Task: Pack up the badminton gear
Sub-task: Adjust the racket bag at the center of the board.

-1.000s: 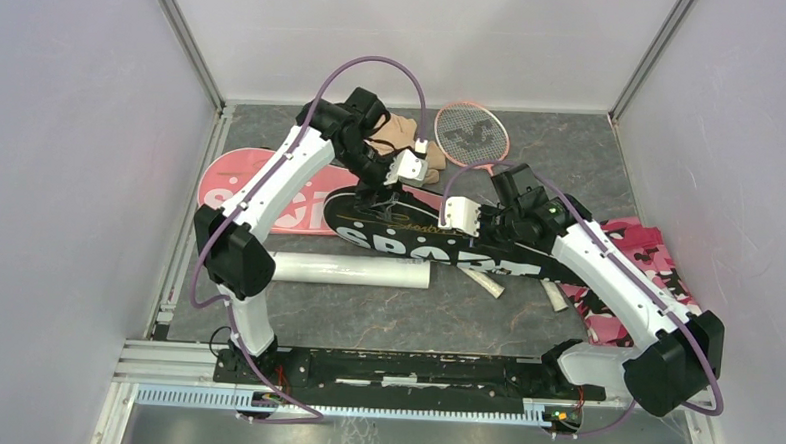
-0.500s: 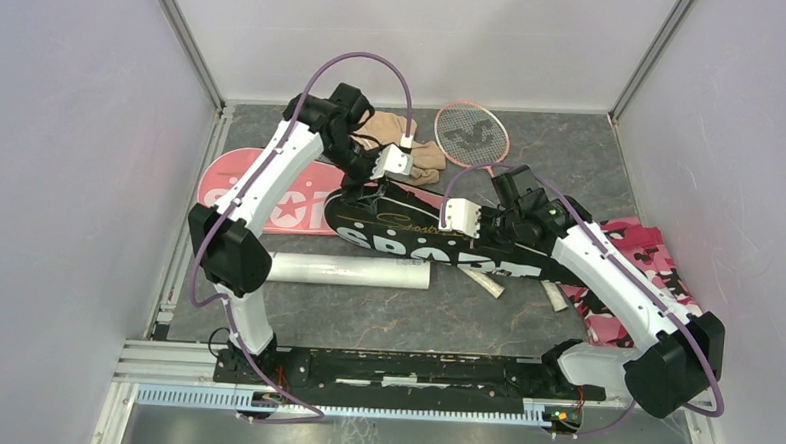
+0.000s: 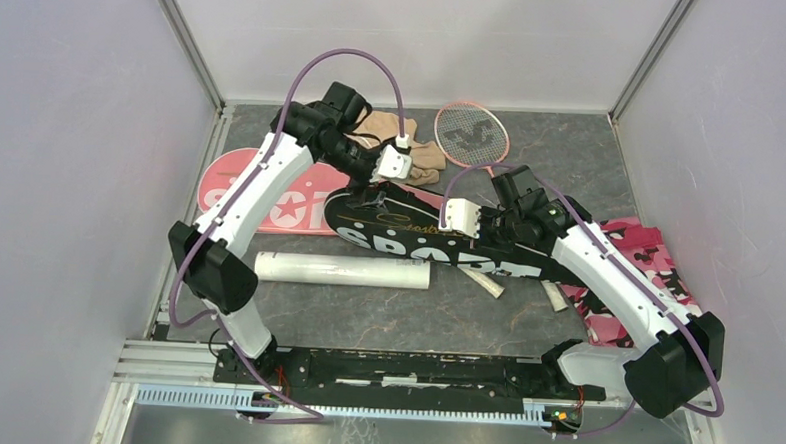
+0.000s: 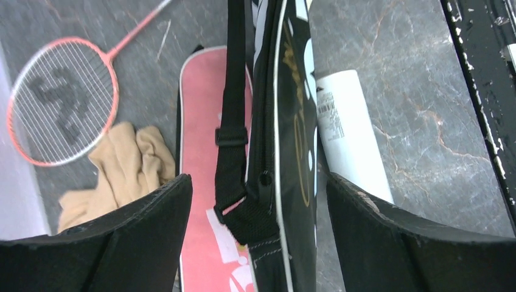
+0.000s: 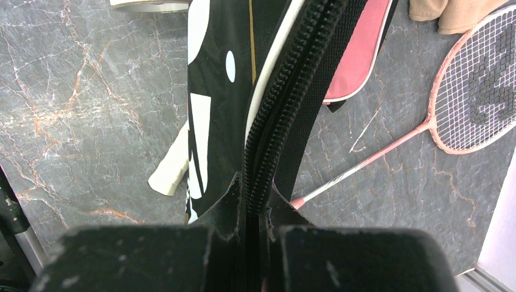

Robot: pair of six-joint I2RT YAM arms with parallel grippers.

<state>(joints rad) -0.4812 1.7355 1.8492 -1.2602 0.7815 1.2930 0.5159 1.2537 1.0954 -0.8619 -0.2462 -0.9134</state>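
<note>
Your right gripper (image 5: 252,210) has its fingers pinched together on the zipper edge of the black cover (image 3: 413,246), holding that edge up off the table (image 3: 572,155) near the middle of the top view. The cover, printed "SPORT", lies across the centre with its rounded head toward 9 o'clock and its narrow end running toward 3 o'clock under your right arm. Your left gripper (image 4: 257,180) hangs over the head end with its fingers spread wide. In its wrist view the raised cover edge and a black strap (image 4: 231,115) stand between the two fingers with a gap on each side, so it grips nothing. The pink cover (image 3: 255,191) lies flat at 9 to 10 o'clock, partly under the black one. The white tube (image 3: 342,271) lies on its side at about 7 o'clock, just beside the near edge of the black cover, its length running 9 to 3. A pink-framed racket (image 3: 471,133) lies at 12 to 1 o'clock with its head toward the far wall. The tan cloth (image 3: 427,155) is bunched just beside the racket head on its 9 o'clock side. The pink camouflage cloth (image 3: 653,241) lies at 3 to 4 o'clock, partly under your right arm. A short white piece (image 3: 481,282) sticks out from under the black cover at about 4 o'clock; you cannot tell what it is.
</note>
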